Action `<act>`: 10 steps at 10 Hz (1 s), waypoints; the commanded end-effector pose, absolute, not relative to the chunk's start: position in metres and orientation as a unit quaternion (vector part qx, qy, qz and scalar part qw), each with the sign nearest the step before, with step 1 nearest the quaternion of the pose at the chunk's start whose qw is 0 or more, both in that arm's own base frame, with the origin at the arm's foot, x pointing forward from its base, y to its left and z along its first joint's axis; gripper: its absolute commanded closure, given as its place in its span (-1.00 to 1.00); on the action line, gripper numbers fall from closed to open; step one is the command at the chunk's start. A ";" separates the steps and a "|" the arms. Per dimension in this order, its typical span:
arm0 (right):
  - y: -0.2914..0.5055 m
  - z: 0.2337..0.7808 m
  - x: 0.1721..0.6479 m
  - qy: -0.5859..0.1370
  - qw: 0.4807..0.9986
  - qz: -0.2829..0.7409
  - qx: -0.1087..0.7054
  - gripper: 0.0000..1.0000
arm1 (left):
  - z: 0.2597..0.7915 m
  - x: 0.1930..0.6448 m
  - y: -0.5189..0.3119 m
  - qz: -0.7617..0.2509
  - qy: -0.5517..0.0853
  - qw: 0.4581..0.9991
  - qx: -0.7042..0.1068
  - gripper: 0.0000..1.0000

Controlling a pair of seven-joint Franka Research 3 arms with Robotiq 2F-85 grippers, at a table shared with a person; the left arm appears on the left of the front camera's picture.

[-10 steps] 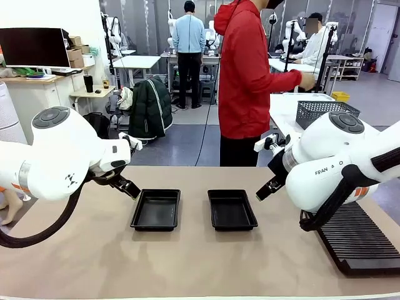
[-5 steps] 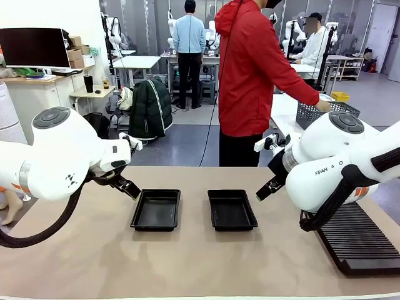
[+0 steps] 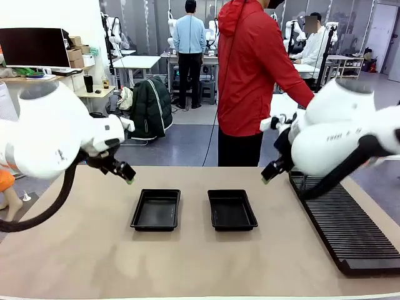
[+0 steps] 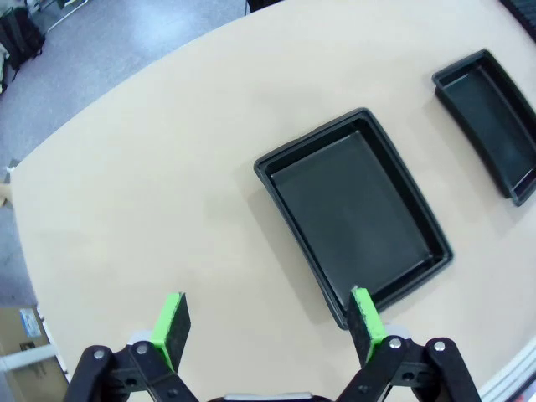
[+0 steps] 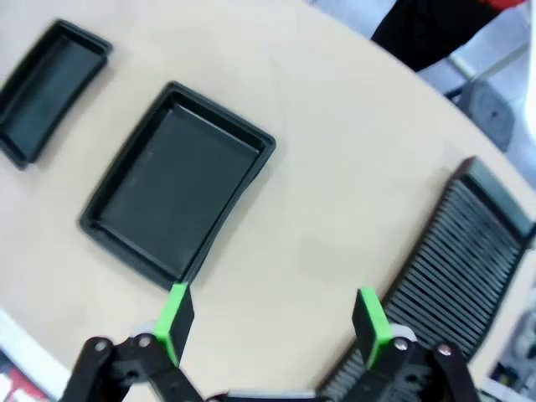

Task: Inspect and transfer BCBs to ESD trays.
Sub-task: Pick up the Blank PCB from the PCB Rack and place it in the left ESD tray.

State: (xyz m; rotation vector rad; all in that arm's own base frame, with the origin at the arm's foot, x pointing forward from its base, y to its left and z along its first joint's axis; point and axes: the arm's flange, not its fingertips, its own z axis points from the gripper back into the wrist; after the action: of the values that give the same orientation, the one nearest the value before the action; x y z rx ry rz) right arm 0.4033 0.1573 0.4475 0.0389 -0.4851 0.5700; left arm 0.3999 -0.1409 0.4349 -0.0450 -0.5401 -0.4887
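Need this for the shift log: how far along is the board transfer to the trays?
Done: only the setup. The left tray and right tray lie side by side on the table, both empty. In hand: nothing. The left hand and right hand hover open above the table. Left: the whole inspect-and-transfer job, as the bare tray floors show.
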 end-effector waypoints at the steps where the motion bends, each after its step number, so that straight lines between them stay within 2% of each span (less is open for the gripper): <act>1: 0.150 0.501 0.410 -0.202 0.948 0.245 0.040 -1.00 | 0.483 0.393 -0.137 -0.206 -0.237 0.948 -0.054 -1.00; 6: 0.101 0.601 0.437 -0.120 0.974 0.162 0.107 -1.00 | 0.583 0.397 -0.122 -0.119 -0.198 0.962 -0.146 -1.00; 9: 0.061 0.638 0.453 -0.067 0.975 0.099 0.189 -1.00 | 0.621 0.391 -0.114 -0.085 -0.181 0.958 -0.204 -1.00; 10: 0.049 0.645 0.457 -0.052 0.972 0.070 0.216 -1.00 | 0.628 0.389 -0.109 -0.064 -0.152 0.961 -0.222 -1.00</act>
State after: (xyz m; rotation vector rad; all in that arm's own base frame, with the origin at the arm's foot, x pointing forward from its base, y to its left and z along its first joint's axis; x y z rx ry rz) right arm 0.4466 0.0539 0.6356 0.3588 -0.1397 0.2207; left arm 0.3908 -0.1132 0.6239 -0.4030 -0.3625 -0.1831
